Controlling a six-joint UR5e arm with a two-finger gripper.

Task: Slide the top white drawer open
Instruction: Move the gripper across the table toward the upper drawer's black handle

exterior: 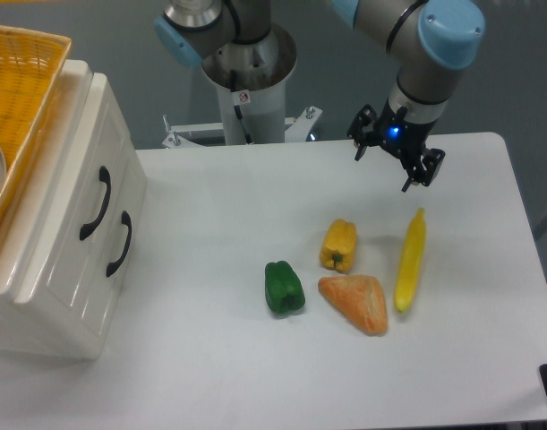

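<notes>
The top white drawer [76, 193] is the upper of two in the cream-white cabinet at the left edge of the table. It sits flush with the cabinet front, and its curved black handle [96, 204] faces right. The lower drawer [112, 269] with its own black handle [119, 244] is also pushed in. My gripper [381, 172] hangs above the table at the back right, far from the cabinet. It is open, with nothing between its fingers.
A yellow woven basket [22, 98] rests on top of the cabinet. On the table lie a green pepper [284, 288], a yellow pepper [338, 245], an orange wedge-shaped piece [355, 304] and a long yellow item [410, 260]. The arm's base [249, 85] stands at the back.
</notes>
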